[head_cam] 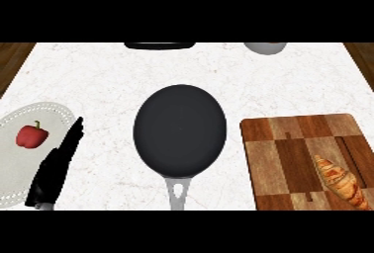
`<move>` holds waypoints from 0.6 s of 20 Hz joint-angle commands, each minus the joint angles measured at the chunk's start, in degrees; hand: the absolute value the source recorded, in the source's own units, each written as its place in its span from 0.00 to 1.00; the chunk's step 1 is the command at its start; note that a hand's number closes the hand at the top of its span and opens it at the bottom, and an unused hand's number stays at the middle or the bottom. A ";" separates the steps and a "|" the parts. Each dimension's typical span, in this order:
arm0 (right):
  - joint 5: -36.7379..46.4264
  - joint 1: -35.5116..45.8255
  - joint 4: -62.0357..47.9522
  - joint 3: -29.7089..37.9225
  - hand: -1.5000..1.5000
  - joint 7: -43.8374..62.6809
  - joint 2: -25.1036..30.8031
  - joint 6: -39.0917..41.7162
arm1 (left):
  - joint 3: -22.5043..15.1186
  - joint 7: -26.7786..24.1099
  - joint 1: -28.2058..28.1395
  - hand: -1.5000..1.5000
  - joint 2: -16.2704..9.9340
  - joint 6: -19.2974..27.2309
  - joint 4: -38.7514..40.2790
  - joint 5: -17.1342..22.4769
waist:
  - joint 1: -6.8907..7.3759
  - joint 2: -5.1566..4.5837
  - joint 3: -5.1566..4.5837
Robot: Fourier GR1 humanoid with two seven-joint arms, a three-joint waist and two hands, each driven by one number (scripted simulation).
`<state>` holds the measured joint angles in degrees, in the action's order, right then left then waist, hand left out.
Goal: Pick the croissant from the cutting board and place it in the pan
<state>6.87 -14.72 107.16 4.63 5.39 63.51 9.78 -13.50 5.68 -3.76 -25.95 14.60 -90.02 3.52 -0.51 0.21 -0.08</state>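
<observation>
A golden-brown croissant (340,181) lies on the wooden cutting board (292,148), near the board's front right corner. The black pan (179,129) sits in the middle of the counter, its metal handle (177,193) pointing toward me, nothing inside it. My left hand (55,169) shows at the lower left, fingers straight and pointing away from me, over the edge of a white plate. The right hand does not show in the head view.
A white plate (22,163) at the left holds a red bell pepper (31,135). A dark object (159,45) and a grey bowl (264,47) sit at the counter's far edge. Wooden floor shows past both far corners.
</observation>
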 commanded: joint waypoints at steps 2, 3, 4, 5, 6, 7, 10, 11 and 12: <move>2.23 3.67 9.21 -5.04 0.00 14.24 0.57 5.43 | 0.57 1.54 1.08 0.50 0.03 -0.69 -0.32 -1.14 | 0.97 -0.25 0.00; 5.62 4.92 7.97 -7.76 0.00 14.67 -1.70 4.53 | 0.01 1.43 2.89 0.50 1.54 -0.52 0.52 -1.94 | 0.98 -0.32 0.04; 6.27 4.21 11.52 -9.04 0.00 19.73 -2.83 4.38 | 1.39 -0.66 -0.19 0.50 0.21 -1.48 -0.38 -0.84 | 1.03 -0.22 0.01; 4.69 7.73 9.02 -8.97 0.00 21.18 -2.54 7.30 | 0.68 -1.96 -2.02 0.50 1.18 -1.04 -0.91 -1.52 | 1.43 -0.29 0.02; 4.67 7.50 9.34 -9.30 0.00 22.66 -2.84 8.58 | 0.05 -0.22 0.40 0.50 3.09 -1.33 0.93 -1.01 | 0.99 -0.30 0.02; 6.69 8.63 10.04 -12.38 0.00 24.75 -5.10 8.52 | 0.86 -0.73 1.49 0.50 2.45 -0.83 1.49 -2.57 | 1.05 -0.32 0.03; 5.81 12.38 12.69 -14.87 0.00 32.49 -5.47 13.41 | 0.51 -1.67 -3.01 0.50 2.29 -1.52 -0.12 -2.52 | 1.53 -0.28 0.00; 8.52 14.17 8.84 -17.02 0.00 31.25 -7.50 13.71 | -0.05 -1.45 -1.26 0.50 3.46 -1.34 0.04 -3.44 | 1.45 -0.34 0.04; 6.23 15.40 12.07 -16.18 0.00 35.41 -6.96 16.63 | 0.07 2.07 1.15 0.50 3.58 -0.98 -0.35 -4.01 | 1.10 -0.29 0.03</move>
<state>13.20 -3.91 117.37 -8.80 33.05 58.09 21.08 -12.93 5.96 -3.67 -23.64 13.28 -90.14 1.09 0.66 -0.07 -0.05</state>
